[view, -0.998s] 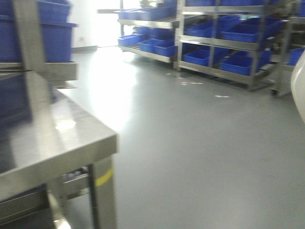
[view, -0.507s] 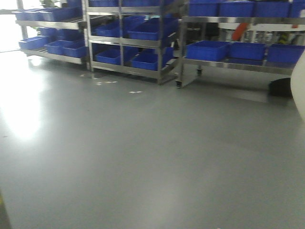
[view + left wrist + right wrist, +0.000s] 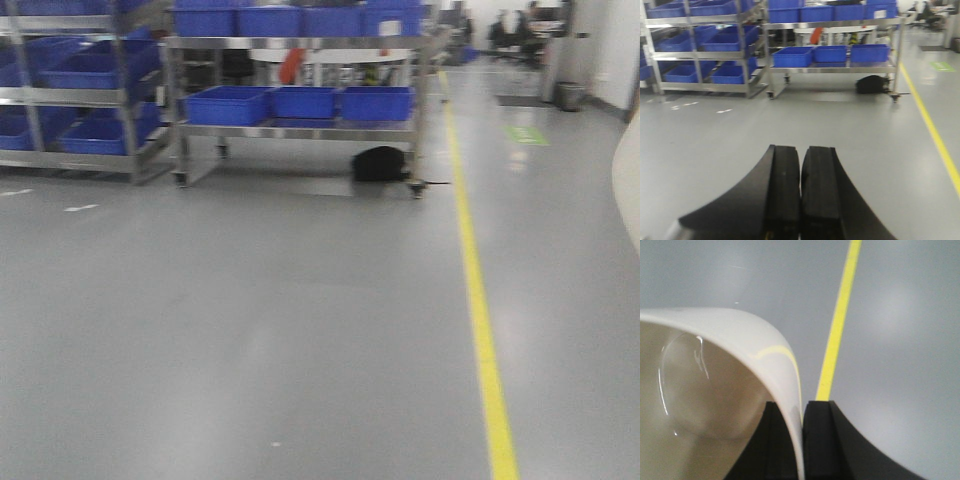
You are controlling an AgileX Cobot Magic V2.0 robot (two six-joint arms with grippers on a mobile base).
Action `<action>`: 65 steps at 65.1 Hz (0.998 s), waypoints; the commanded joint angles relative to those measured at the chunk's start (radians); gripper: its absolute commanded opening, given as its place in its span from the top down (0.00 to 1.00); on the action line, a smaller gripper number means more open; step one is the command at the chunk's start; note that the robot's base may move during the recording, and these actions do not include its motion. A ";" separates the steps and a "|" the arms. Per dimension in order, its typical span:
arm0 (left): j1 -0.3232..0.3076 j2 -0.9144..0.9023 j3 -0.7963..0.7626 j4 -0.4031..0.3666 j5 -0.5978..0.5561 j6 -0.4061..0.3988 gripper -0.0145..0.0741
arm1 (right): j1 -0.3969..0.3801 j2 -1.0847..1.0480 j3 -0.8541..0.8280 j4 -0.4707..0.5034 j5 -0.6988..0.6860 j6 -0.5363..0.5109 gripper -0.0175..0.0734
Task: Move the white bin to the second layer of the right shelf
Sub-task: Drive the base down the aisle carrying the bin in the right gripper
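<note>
While clamped by its wall, white bin (image 3: 715, 390) hangs over grey floor (image 3: 900, 315), just beside yellow floor line (image 3: 840, 330).
Right pincer (image 3: 802, 412): narrow, bin wall held between its two fingers.
Left pincer (image 3: 801, 155): pads pressed together, nothing between.
Beyond: steel cart (image 3: 300, 130) carrying blue crates (image 3: 228, 103); black object (image 3: 378, 164) on floor beneath it.

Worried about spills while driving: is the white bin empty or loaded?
Empty, as far as visible: the white bin interior shows only bare glossy wall.
</note>
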 commanded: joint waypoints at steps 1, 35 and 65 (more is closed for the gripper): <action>0.001 -0.016 0.037 -0.006 -0.084 -0.003 0.74 | 0.000 -0.002 -0.029 -0.002 -0.073 -0.006 0.75; 0.001 -0.016 0.037 -0.006 -0.084 -0.003 0.74 | 0.000 -0.002 -0.029 -0.002 -0.070 -0.006 0.75; 0.001 -0.016 0.037 -0.006 -0.084 -0.003 0.74 | 0.000 -0.002 -0.029 -0.002 -0.070 -0.006 0.75</action>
